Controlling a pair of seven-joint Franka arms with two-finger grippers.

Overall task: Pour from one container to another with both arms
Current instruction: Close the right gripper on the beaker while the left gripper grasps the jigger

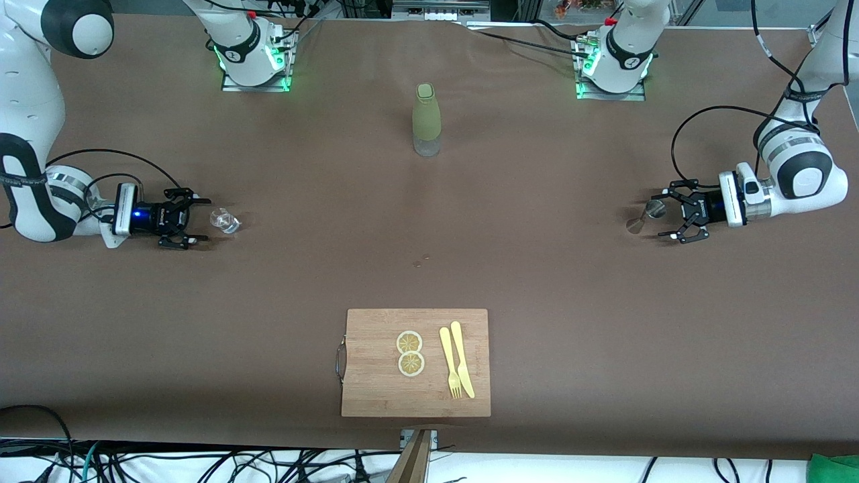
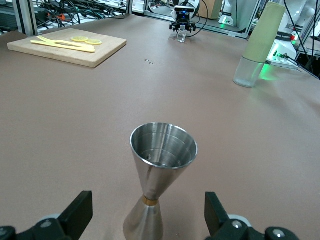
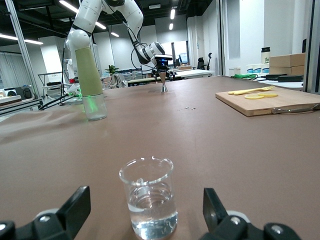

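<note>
Nearest the front camera lies a rectangular wooden cutting board (image 1: 376,365) with a metal handle, carrying two lemon slices (image 1: 409,353) and a pale yellow plastic knife and fork (image 1: 456,362); none of it concerns your pour.

Your source is the tiny clear drinking glass (image 1: 225,221), standing upright on the brown table (image 1: 537,268) toward the right arm's end. The right wrist view shows it about a third full of clear liquid (image 3: 152,212), thin-walled with a thicker base. Judge it light, slick and fragile: close gently around the mid-wall, keep it level until you tip. The right gripper (image 1: 196,219) hovers low above the table just beside the glass, fingers (image 3: 75,205) spread wide to either side, not touching.

Your target is the small shiny steel hourglass jigger (image 1: 645,216), upright toward the left arm's end, well apart from the glass. Wide cone up, brass-coloured band (image 2: 149,201) at the waist, cup apparently empty. Stiff and sturdy but polished, so likely slippery; the narrow waist looks the surest hold. The left gripper (image 1: 674,216) is beside it, fingers (image 2: 80,212) parted around it, gripping nothing.

A tall olive-green sleeved bottle (image 1: 426,119) stands mid-table, nearer the bases.
</note>
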